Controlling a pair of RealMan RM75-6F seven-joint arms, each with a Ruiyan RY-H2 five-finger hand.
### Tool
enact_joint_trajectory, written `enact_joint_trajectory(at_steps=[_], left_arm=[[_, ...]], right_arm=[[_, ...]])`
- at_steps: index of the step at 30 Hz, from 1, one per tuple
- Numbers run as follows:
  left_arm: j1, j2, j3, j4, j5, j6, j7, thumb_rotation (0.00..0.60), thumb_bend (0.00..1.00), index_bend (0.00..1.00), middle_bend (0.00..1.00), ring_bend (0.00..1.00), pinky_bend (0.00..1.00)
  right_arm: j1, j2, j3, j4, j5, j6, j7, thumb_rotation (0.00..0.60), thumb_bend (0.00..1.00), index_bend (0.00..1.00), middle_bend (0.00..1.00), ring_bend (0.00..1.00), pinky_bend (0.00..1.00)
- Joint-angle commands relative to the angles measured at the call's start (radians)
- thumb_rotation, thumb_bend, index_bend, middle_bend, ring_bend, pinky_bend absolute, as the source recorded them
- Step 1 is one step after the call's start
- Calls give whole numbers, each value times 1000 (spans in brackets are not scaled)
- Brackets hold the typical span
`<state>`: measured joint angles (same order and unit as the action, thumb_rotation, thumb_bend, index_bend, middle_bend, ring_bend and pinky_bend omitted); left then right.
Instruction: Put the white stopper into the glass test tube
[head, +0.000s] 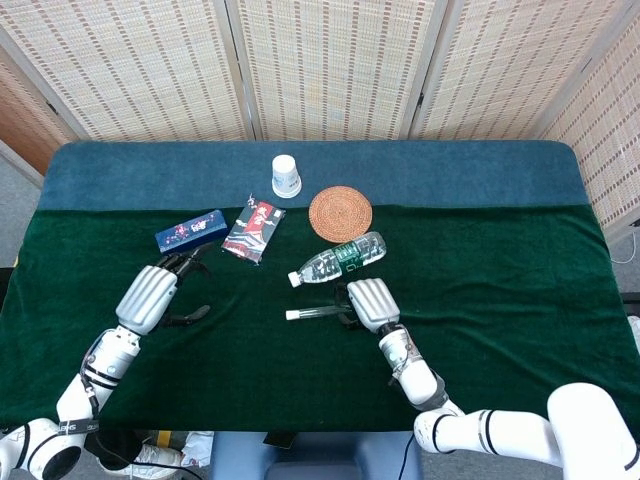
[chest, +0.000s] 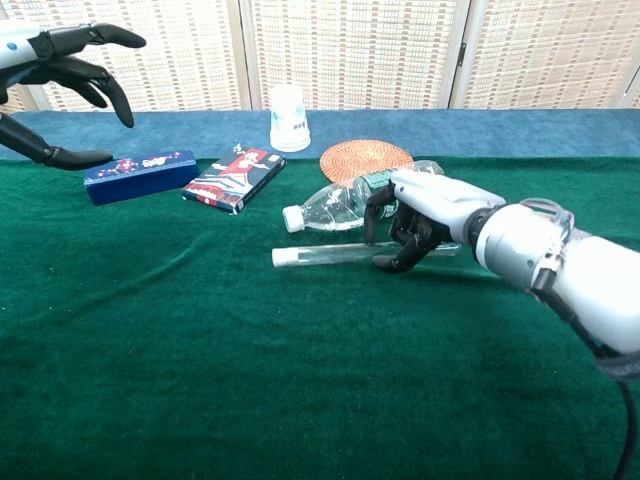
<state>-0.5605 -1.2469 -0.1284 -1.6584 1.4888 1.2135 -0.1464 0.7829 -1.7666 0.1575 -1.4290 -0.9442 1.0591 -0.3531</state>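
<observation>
Fingers of the right hand (chest: 415, 225) curl on the glass test tube (chest: 345, 255), white stopper (chest: 280, 258) seated; left hand (chest: 62, 60) splayed, empty; tube likely light, slick, brittle; hold mid-barrel.

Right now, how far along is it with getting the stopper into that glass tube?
It looks nearly finished: the glass test tube lies on the green cloth with a white stopper at its open end. The right hand is curled around the tube's far end, apparently setting it down. The left hand is open, holding nothing. What seems left is letting go.
</observation>
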Motion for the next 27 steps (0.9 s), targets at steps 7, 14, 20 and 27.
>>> enact_joint_trajectory(at_steps=[7,14,20,27], left_arm=[[4,-4,2,10,-3,-4,-13,600,308,0,425,250,212],[5,1,5,13,-8,-18,-27,600,308,3,425,247,192],[20,28,-1,10,-23,-9,-52,600,308,37,425,247,192],[81,50,-7,69,-71,56,-55,600,315,229,436,304,217]], right_arm=[[-36,-44,-19,49,-38,10,-15,600,589,485,954,1000,1000],[-51,-22,-8,23,-21,-23,-22,600,567,291,931,1000,1000],[-92,102,0,-127,-120,40,18,600,566,232,902,1000,1000],[-202,410,2,-372,-223,173,49,600,566,333,745,974,1000]])
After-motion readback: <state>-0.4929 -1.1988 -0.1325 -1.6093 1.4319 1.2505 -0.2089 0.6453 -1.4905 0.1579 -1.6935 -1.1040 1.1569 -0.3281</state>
